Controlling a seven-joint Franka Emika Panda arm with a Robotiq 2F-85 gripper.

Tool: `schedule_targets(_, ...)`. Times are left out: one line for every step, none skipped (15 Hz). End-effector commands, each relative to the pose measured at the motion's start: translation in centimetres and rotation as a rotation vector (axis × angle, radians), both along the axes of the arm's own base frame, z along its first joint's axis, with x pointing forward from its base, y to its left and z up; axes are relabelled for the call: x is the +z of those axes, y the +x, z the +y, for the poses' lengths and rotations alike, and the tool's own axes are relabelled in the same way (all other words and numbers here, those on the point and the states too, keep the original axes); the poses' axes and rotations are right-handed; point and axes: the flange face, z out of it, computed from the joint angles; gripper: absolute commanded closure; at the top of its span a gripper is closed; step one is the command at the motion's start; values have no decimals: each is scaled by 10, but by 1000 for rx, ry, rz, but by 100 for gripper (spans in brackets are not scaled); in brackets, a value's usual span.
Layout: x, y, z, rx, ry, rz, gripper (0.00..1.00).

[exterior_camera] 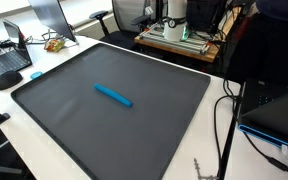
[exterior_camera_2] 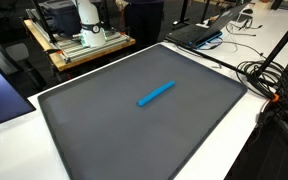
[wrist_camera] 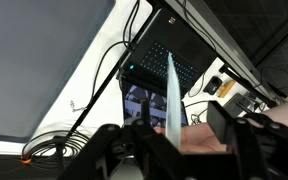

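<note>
Apparently the end effector [wrist_camera: 174, 150] is spread above a laptop [wrist_camera: 169, 65] and cables [wrist_camera: 54, 147].

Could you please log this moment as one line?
gripper: jaws open, empty | blue marker: flat mid grey mat, untouched | wrist view: laptop, cables

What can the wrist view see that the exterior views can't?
Only the wrist view shows the pincer, with its fingers spread open. Only the exterior views show the blue stick lying on the dark mat. Both kinds of view show that mat, the open laptop beside it and the black cables.
</note>
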Motion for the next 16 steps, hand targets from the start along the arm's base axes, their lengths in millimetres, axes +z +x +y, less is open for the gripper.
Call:
schedule_targets(2, 0, 0, 35, 29, 4, 69)
schedule_targets(2, 0, 0, 37, 29, 3, 77)
schedule_targets(2, 0, 1, 38, 29, 3, 83)
schedule_targets(2, 0, 1, 41, 28, 3, 91)
schedule_targets(1, -1, 1, 43, 26, 3, 97)
schedule_targets(1, -1, 1, 42, 25, 2, 100)
schedule_targets(1, -1, 1, 43, 24, 3, 100)
schedule_targets(0, 0, 1, 43, 23, 2, 100)
schedule_targets(0, 0, 1, 43, 22, 2, 100)
schedule_targets(0, 0, 1, 45, 21, 2, 99)
schedule_targets(0, 0, 1, 46, 21, 1, 99)
schedule_targets(0, 1, 1, 43, 24, 2, 99)
schedule_targets(1, 2, 0, 40, 26, 4, 99)
schedule_targets(0, 4, -2, 15, 30, 14, 99)
schedule_targets(-1, 9, -5, -26, 12, 14, 99)
schedule_targets(-3, 15, -8, -84, -11, 19, 99)
